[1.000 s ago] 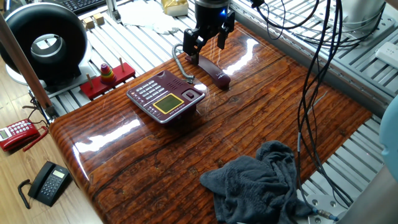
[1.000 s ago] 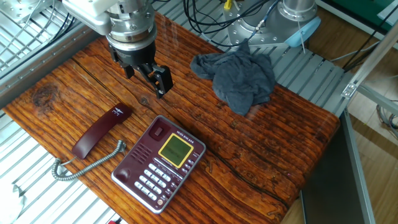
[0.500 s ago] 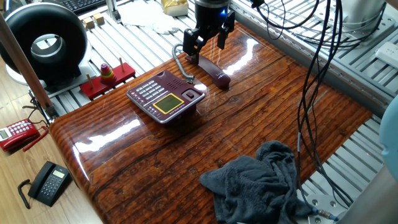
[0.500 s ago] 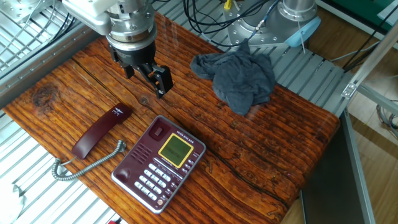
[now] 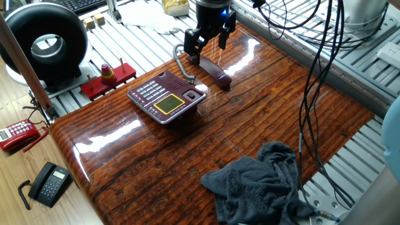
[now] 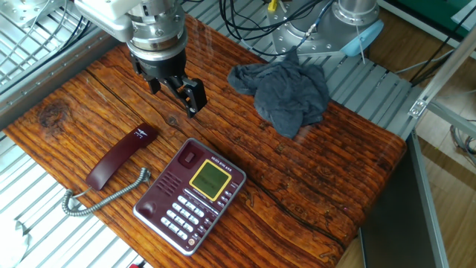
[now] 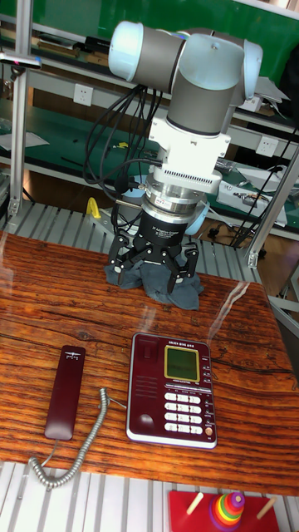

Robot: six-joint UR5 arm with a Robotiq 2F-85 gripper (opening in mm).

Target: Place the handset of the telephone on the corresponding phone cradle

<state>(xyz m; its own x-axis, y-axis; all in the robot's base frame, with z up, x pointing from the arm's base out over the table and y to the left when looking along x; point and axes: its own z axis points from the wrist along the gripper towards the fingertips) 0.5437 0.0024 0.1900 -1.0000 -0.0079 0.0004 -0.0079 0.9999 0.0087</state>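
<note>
The maroon handset (image 5: 214, 72) (image 6: 119, 156) (image 7: 65, 391) lies flat on the wooden table, off the telephone (image 5: 167, 97) (image 6: 190, 195) (image 7: 174, 391). A grey coiled cord (image 6: 97, 195) (image 7: 83, 449) joins the two. The phone cradle (image 5: 182, 85) (image 6: 167, 176) (image 7: 148, 378) is the bare strip on the side of the base facing the handset. My gripper (image 5: 208, 39) (image 6: 177, 93) (image 7: 154, 270) hangs open and empty above the table. It is beyond the far end of the handset and touches nothing.
A crumpled grey cloth (image 5: 262, 184) (image 6: 286, 89) lies on the table past the phone. A red phone (image 5: 19, 134) and a black phone (image 5: 47, 184) sit on the floor. A red ring-toy stand (image 5: 107, 78) and a black round device (image 5: 47, 40) stand by the table edge.
</note>
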